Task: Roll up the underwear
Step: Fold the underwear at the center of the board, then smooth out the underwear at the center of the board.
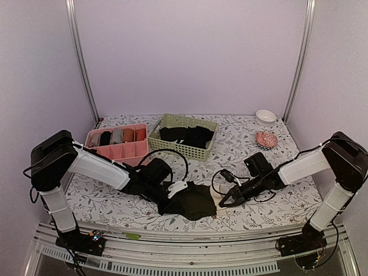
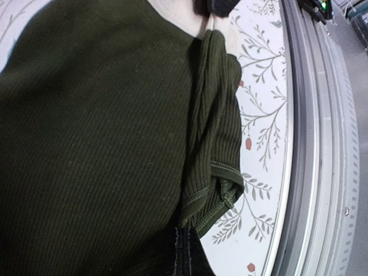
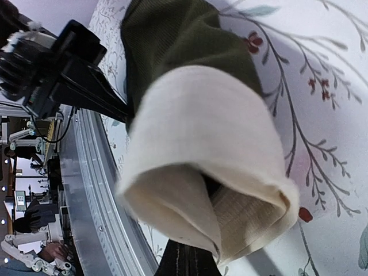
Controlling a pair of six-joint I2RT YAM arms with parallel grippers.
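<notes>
The underwear [image 1: 194, 201] lies near the table's front edge, dark olive-black ribbed cloth with a cream waistband [image 1: 217, 197] at its right end. My left gripper [image 1: 165, 204] is at its left end; in the left wrist view the cloth [image 2: 98, 132] fills most of the frame and the jaws [image 2: 187, 238] are shut on its stitched hem [image 2: 221, 198]. My right gripper [image 1: 225, 201] is at the waistband; in the right wrist view it [image 3: 192, 256] is shut on the folded cream band [image 3: 201, 132], lifted into a curl, with dark cloth [image 3: 178, 40] behind.
A pink divided tray [image 1: 118, 150] with small rolled bundles and a green basket [image 1: 172, 146] of black garments stand at the back. A white bowl [image 1: 265, 117] and a red-pink round object [image 1: 266, 139] are at the back right. The metal front rail [image 2: 322, 144] runs close by.
</notes>
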